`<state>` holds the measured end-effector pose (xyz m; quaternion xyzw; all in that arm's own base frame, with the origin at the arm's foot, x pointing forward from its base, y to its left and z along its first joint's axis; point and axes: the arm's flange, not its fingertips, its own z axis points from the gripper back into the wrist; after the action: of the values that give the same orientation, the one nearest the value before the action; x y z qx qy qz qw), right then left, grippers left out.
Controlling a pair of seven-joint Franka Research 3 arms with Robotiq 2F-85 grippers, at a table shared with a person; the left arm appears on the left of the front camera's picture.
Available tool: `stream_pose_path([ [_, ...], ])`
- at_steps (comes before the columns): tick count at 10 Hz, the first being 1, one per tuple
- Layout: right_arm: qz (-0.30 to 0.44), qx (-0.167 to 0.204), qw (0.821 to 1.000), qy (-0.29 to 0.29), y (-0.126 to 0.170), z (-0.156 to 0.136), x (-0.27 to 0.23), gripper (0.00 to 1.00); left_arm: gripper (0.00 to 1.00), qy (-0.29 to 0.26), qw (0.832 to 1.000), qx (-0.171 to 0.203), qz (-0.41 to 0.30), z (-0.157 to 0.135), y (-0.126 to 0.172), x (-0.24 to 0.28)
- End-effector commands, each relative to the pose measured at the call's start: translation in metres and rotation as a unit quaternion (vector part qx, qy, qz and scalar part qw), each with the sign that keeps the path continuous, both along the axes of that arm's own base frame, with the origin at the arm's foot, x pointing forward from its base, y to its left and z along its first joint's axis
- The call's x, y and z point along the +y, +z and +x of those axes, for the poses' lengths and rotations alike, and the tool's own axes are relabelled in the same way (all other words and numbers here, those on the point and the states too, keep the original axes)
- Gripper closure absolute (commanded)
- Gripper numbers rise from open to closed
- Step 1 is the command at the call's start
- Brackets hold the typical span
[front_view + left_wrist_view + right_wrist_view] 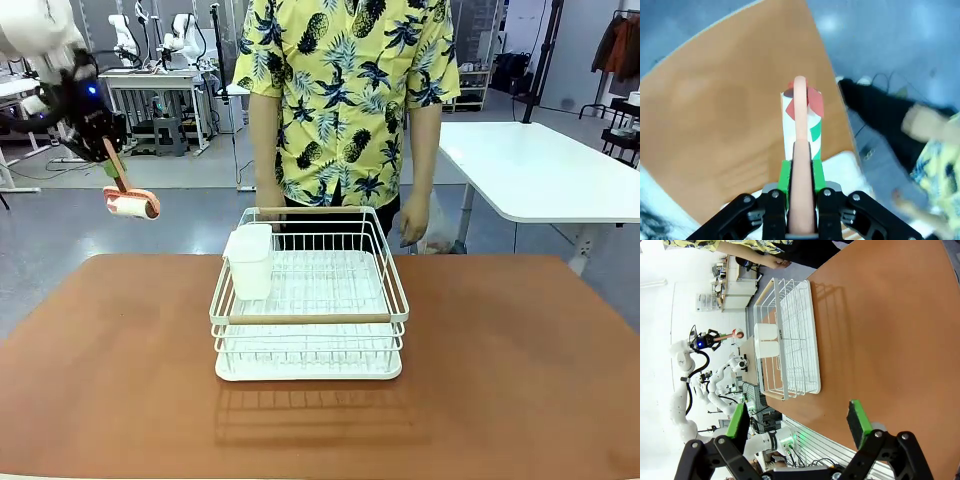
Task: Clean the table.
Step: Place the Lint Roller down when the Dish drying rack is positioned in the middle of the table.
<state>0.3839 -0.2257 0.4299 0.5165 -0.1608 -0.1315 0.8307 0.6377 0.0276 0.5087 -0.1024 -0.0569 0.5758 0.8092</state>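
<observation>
My left gripper [108, 150] is up in the upper left of the front frame, clamped on the handle of a lint roller [131, 203]; the roller head hangs below it, over the left part of the table. In my left wrist frame the green pads [785, 180] sit tight on both sides of the peach handle at bottom centre, with the roller [801, 120] (white sleeve, red and green marks) sticking up to mid-frame. My right gripper [800, 422] sits at the bottom of its own frame, fingers spread wide, nothing between them. The table [520, 360], terracotta top, fills the lower half of the front frame; in the right wrist frame it is the large brown area on the right. A white wire dish rack [310, 300] with wooden rails stands centre frame on the table, with a white cup holder [250, 260] clipped to its left side. A person in a yellow pineapple-print shirt [350, 90] stands top centre behind the rack, one hand [413, 232] near the rack's far right corner. White table [540, 165] at right, behind.
</observation>
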Motion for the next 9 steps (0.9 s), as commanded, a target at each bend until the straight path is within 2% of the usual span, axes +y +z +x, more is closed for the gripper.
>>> stream_pose_path([
  [1, 0.001, -0.003, 1.0, 0.001, 0.003, -0.001, 0.0, 0.0, 0.79, 0.212, 0.974, -0.04, 0.063, -0.006, -0.05, -0.007],
  [3, 0.001, -0.003, 1.0, 0.001, 0.003, -0.001, 0.0, 0.0, 0.79, 0.201, 0.974, -0.096, 0.025, -0.011, -0.086, -0.003],
  [4, 0.001, -0.003, 1.0, 0.001, 0.003, -0.001, 0.0, 0.0, 0.79, 0.202, 0.972, -0.115, 0.03, -0.012, -0.1, -0.002],
  [9, 0.001, -0.003, 1.0, 0.001, 0.003, -0.001, 0.0, 0.0, 0.79, 0.183, 0.975, -0.13, -0.002, -0.01, -0.141, 0.003],
])
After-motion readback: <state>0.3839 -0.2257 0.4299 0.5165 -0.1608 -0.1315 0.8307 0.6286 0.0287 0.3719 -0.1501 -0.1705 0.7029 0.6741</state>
